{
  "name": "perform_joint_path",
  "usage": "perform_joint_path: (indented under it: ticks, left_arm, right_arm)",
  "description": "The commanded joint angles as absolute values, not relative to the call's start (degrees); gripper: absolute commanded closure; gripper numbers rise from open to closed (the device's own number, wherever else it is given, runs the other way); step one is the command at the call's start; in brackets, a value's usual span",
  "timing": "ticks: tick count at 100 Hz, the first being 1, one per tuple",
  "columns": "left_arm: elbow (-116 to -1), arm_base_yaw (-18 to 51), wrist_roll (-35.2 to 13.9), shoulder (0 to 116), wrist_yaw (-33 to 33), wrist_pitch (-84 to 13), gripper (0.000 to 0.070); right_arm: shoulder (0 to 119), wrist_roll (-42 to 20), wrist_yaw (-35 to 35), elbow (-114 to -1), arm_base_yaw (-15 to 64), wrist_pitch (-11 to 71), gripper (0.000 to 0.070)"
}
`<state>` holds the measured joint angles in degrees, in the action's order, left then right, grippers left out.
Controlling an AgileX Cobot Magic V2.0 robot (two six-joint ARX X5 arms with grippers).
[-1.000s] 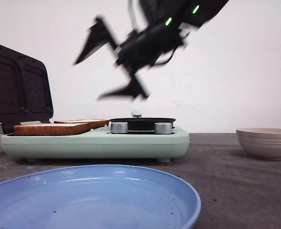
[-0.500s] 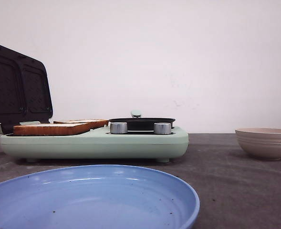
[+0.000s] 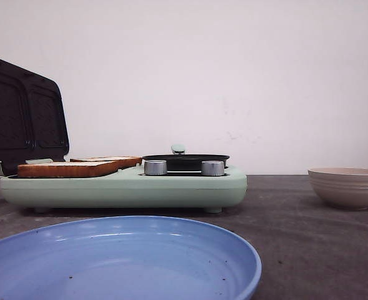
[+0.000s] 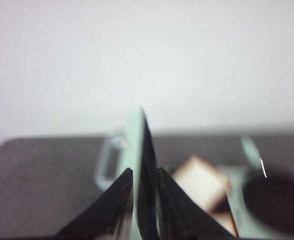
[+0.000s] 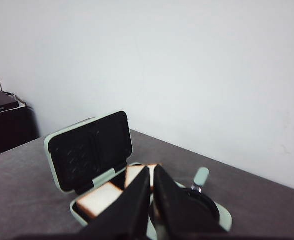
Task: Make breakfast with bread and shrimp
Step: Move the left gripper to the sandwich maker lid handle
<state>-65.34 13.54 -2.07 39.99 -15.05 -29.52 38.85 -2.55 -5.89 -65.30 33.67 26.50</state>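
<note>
**Bread on the open sandwich maker, both arms out of the front view**

In the front view, the mint-green sandwich maker [image 3: 124, 187] sat at centre left of the frame on the dark grey table [image 3: 296, 212]. Its black-lined lid [image 3: 22, 115] stood raised at the far left. Two slices of bread [image 3: 68, 167] lay flat on the open plate, the nearer one toward the left edge and the second just behind it to the right. A small black pan [image 3: 185, 160] rested on the right half of the appliance, above two silver knobs [image 3: 156, 167]. A blue plate [image 3: 115, 262] filled the lower left foreground, and a beige bowl [image 3: 348, 185] stood at the right edge. No shrimp could be made out in any view; the bowl's inside was hidden.

In the left wrist view, which was blurred, the left gripper [image 4: 144, 195] appeared at bottom centre with its dark fingers [image 4: 119, 200] narrowly apart in the air and the thin edge of the raised lid [image 4: 139, 165] beyond them. A bread slice [image 4: 199, 182] showed at lower right, beside the pan [image 4: 274, 200].

In the right wrist view, the right gripper [image 5: 150, 200] sat at bottom centre with its fingers [image 5: 137, 200] nearly together and nothing between them. Beyond them lay the open sandwich maker [image 5: 92, 150] and the bread [image 5: 99, 199], at lower left.
</note>
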Motion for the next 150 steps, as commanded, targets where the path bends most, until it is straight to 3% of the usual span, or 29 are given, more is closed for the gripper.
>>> perform_joint_path:
  ticks: [1,15,31,44,59,64,74,89,101,105,139,150]
  left_arm:
    - [-66.39,10.33,-5.65,39.99,-14.44,-26.02,0.0693]
    - [-66.39,4.38,-7.55,42.15,-8.8,-26.68,0.0693]
    - [-66.46,-1.39,-9.3,49.01,-7.16,-23.75,0.0693]
    - [-69.23,-7.38,-12.25,57.52,2.04,-23.49,0.0693]
    - [-78.08,-13.63,-15.99,68.84,15.09,-30.87,0.0684]
    - [-82.32,-15.18,-16.03,72.62,17.87,-34.79,0.0645]
    - [-91.24,-17.85,-15.97,79.94,20.93,-43.05,0.0498]
    - [-101.25,-20.78,-16.16,88.84,26.79,-51.72,0.0395]
    - [-104.29,-21.76,-20.01,93.69,29.74,-54.0,0.0181]
    - [-104.47,-21.91,-20.93,94.89,30.44,-54.43,0.0144]
    - [-104.47,-21.74,-21.15,102.35,33.1,-54.26,0.0155]
    - [-104.47,-21.69,-21.3,103.85,33.08,-53.87,0.0257]
  right_arm:
    - [36.75,-1.98,-5.74,-63.0,33.98,26.92,0.0699]
    - [31.0,-5.69,-5.32,-56.88,33.98,27.97,0.0699]
    - [25.91,-8.64,-5.32,-52.58,33.98,28.21,0.0699]
    - [23.73,-8.62,-5.3,-52.16,33.98,29.69,0.0699]
    - [22.48,-8.69,-5.32,-52.16,33.98,29.78,0.0699]
    - [22.15,-8.97,-5.32,-52.16,33.98,30.13,0.0699]
    - [22.15,-9.3,-5.32,-52.16,33.98,30.92,0.0699]
    - [22.15,-9.43,-5.3,-52.16,33.98,32.25,0.0699]
    - [22.15,-9.87,-5.26,-52.16,33.98,32.88,0.0699]
    - [22.15,-9.89,-5.21,-52.16,33.98,33.06,0.0699]
    - [22.33,-11.53,-3.73,-52.16,33.98,33.28,0.0699]
    - [22.33,-12.14,-2.55,-52.16,33.98,33.52,0.0699]
